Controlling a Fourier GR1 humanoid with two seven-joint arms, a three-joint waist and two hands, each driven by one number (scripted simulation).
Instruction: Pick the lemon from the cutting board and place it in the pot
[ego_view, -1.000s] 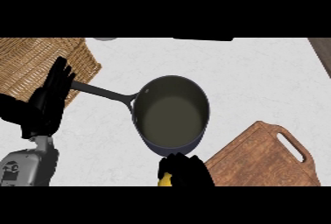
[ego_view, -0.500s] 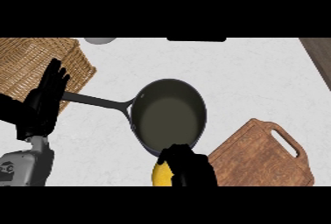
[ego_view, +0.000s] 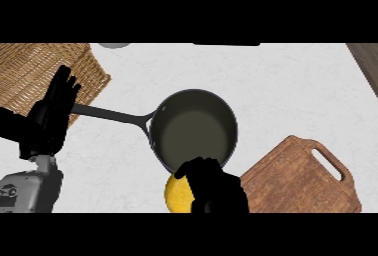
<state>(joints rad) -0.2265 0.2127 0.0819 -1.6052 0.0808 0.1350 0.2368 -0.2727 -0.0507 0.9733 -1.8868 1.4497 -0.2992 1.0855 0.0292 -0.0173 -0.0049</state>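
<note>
Fingers of the right hand curl round the lemon at the pot's near rim, beside the cutting board. Left hand rests open before a wicker basket.

Right hand at bottom centre, fingers curled round lemon, just below near rim of pot; pot handle runs left toward wicker basket; cutting board lower right, bare; left hand open, fingers up, at left edge
</note>
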